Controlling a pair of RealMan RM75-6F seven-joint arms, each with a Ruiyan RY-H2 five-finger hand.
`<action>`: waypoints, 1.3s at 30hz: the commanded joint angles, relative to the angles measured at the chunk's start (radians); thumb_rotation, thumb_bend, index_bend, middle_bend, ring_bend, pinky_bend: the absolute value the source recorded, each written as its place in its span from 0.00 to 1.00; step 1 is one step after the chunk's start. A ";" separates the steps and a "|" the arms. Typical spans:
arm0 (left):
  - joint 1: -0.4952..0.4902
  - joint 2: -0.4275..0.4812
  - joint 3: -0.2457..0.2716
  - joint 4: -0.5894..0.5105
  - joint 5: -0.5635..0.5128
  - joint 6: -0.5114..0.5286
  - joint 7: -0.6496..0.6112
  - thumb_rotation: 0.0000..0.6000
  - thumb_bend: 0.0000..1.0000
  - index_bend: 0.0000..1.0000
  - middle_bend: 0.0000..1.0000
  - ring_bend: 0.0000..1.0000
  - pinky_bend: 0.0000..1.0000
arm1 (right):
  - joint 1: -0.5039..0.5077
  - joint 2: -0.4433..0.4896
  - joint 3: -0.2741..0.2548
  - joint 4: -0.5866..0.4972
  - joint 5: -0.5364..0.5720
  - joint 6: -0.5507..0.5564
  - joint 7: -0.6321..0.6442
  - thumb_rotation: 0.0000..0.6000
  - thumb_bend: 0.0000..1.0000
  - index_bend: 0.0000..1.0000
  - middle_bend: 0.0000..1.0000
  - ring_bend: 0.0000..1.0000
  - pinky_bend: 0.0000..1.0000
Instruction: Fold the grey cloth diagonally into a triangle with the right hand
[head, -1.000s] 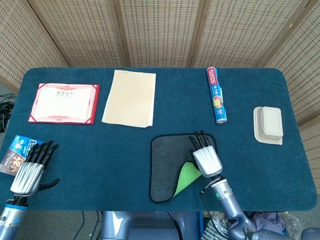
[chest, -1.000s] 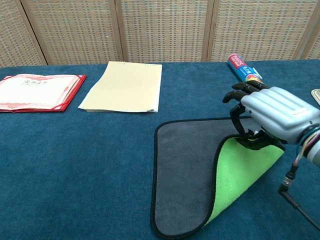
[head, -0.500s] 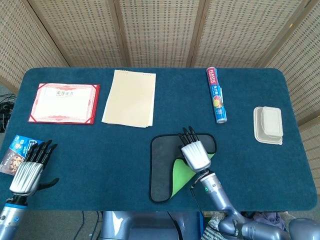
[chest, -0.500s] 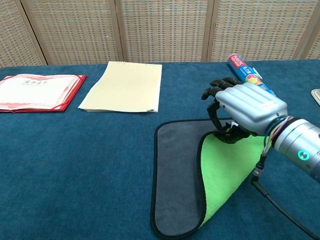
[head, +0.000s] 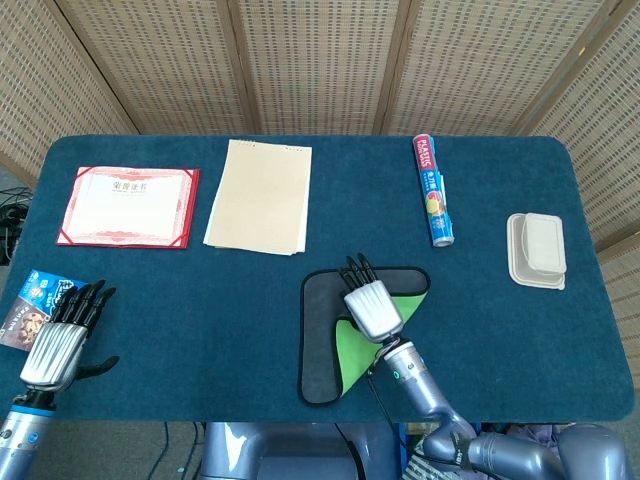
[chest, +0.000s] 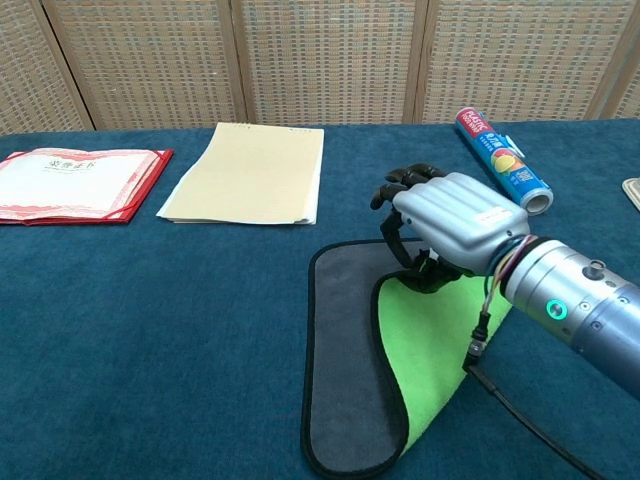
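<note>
The grey cloth (head: 320, 340) (chest: 340, 350) with a black hem lies near the table's front edge, right of centre. Its near right corner is turned over, so the bright green underside (head: 350, 345) (chest: 430, 345) shows. My right hand (head: 372, 303) (chest: 450, 225) pinches that lifted corner and holds it over the cloth's upper middle, fingers pointing away from me. The pinch itself is partly hidden under the palm. My left hand (head: 62, 335) hovers at the front left corner, fingers spread and holding nothing; only the head view shows it.
A red-framed certificate (head: 128, 206) and a cream paper pad (head: 260, 196) lie at the back left. A plastic-wrap roll (head: 434, 190) lies behind the cloth, a beige lidded box (head: 537, 250) at the right. A snack packet (head: 30, 305) sits by my left hand.
My right hand has carried the pinched corner leftward and away across the cloth, uncovering more green underside. The left hand has not moved.
</note>
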 joint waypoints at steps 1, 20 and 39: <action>0.000 0.000 0.000 0.000 -0.001 -0.001 -0.002 1.00 0.16 0.00 0.00 0.00 0.00 | 0.013 -0.010 0.004 0.012 0.008 -0.008 -0.003 1.00 0.44 0.68 0.21 0.00 0.00; -0.008 -0.007 0.001 0.010 -0.011 -0.020 -0.004 1.00 0.16 0.00 0.00 0.00 0.00 | 0.102 -0.068 0.061 0.126 0.080 -0.038 0.002 1.00 0.44 0.68 0.21 0.00 0.00; -0.010 -0.011 0.005 0.009 -0.008 -0.022 0.002 1.00 0.16 0.00 0.00 0.00 0.00 | 0.141 -0.078 0.059 0.155 0.127 -0.040 0.003 1.00 0.44 0.68 0.21 0.00 0.00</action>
